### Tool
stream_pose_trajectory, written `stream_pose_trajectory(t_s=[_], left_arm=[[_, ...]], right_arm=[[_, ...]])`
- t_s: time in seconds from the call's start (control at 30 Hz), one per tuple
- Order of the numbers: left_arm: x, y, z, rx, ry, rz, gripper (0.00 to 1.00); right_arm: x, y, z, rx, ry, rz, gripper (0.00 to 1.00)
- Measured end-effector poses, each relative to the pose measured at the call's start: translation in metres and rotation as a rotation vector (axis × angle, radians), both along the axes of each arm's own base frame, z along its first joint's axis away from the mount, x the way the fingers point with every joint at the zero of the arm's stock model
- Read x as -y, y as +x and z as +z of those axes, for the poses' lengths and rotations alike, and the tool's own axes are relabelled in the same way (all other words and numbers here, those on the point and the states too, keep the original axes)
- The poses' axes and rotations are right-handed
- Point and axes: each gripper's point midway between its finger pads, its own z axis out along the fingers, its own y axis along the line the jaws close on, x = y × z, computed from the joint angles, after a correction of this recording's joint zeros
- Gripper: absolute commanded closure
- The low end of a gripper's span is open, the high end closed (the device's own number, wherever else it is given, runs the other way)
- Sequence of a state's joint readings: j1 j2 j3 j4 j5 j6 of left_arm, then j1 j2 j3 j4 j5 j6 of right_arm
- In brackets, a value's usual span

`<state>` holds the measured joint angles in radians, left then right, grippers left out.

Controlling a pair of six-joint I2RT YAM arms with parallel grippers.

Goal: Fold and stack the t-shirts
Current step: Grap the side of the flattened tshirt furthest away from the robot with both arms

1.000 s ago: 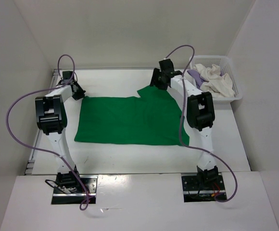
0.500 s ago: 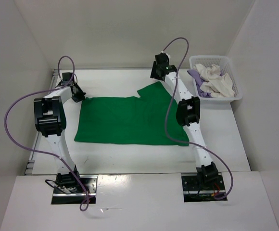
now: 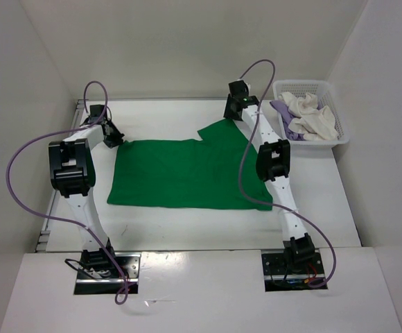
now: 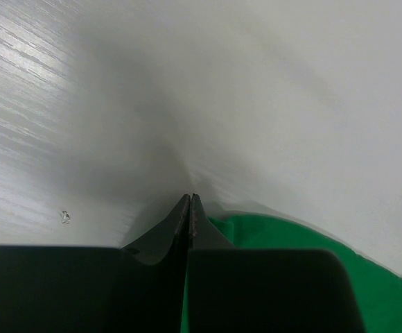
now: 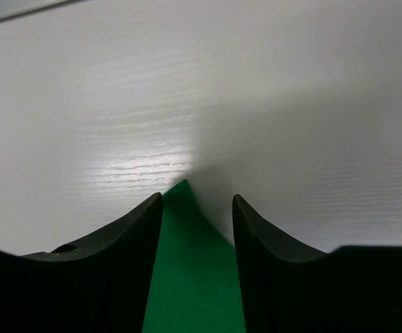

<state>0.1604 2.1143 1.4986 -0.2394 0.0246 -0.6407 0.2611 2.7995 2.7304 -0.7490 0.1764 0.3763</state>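
Having moved slightly outward, the right hand straddles the green t-shirt at its sleeve tip, fingers apart; left hand stays pressed together.

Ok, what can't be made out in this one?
- Left wrist view: whether the shut left claw pinches the green t-shirt; its own fingers hide the contact.
- Top view: the green t-shirt's right edge, under the right arm.
- Top view: the lavender t-shirt in the basket, mostly under the white t-shirt.

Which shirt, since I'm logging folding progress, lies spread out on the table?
The green t-shirt; the white t-shirt and lavender t-shirt are bunched in the basket.
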Motion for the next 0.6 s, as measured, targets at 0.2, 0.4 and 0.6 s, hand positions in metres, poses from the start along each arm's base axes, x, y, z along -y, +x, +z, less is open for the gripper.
stream_pose_trajectory(t_s=[0.2,0.4,0.6], left_arm=[[0.001,0.000,0.000,0.001,-0.010,0.012,1.00],[0.003,0.000,0.001,0.001,-0.011,0.009,1.00],[0.010,-0.004,0.000,-0.004,-0.021,-0.003,1.00]], right_arm=[[-0.011,0.001,-0.007,-0.005,0.041,0.038,0.59],[-0.013,0.001,-0.008,-0.011,0.070,0.044,0.84],[-0.016,0.000,-0.009,-0.018,0.084,0.044,1.00]])
